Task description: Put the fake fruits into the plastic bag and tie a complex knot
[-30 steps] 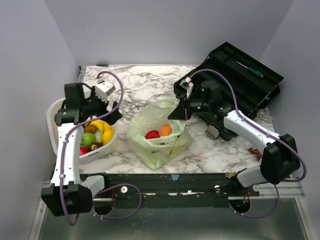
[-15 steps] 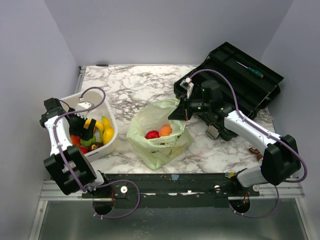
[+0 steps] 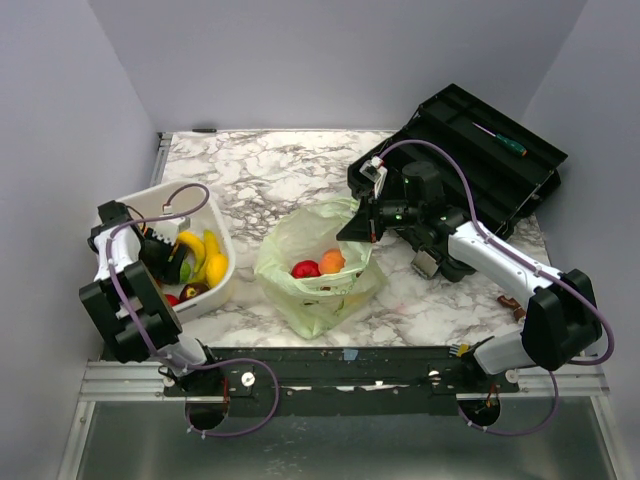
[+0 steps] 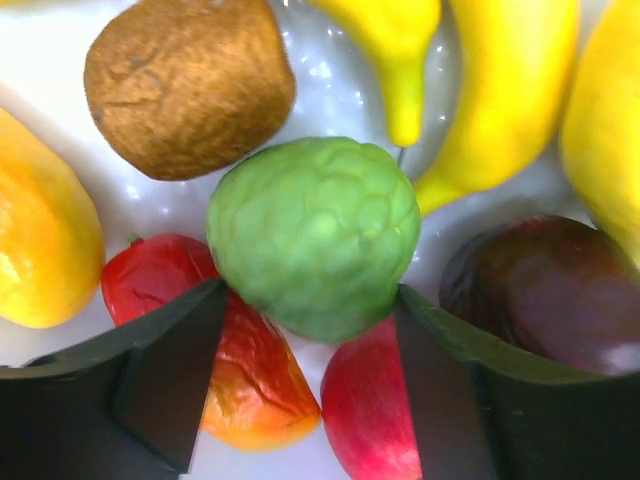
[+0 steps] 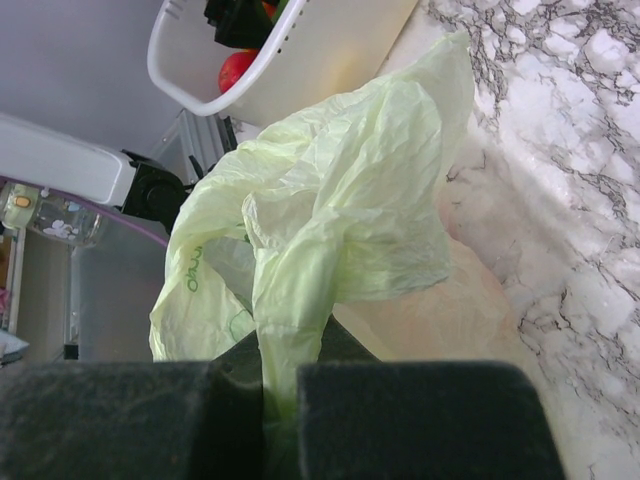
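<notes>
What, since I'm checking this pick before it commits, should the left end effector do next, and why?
Probably close the left end effector on the green fruit: its fingers flank that fruit on both sides in the white basket, not yet clamped. The right end effector is shut on the plastic bag, holding its edge up to receive fruit.

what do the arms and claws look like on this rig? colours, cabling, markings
Both the left arm and right arm have white link shells with black joint housings, and a purple cable loops along each. The left claw and right claw have plain matte black fingers. No markings visible.
</notes>
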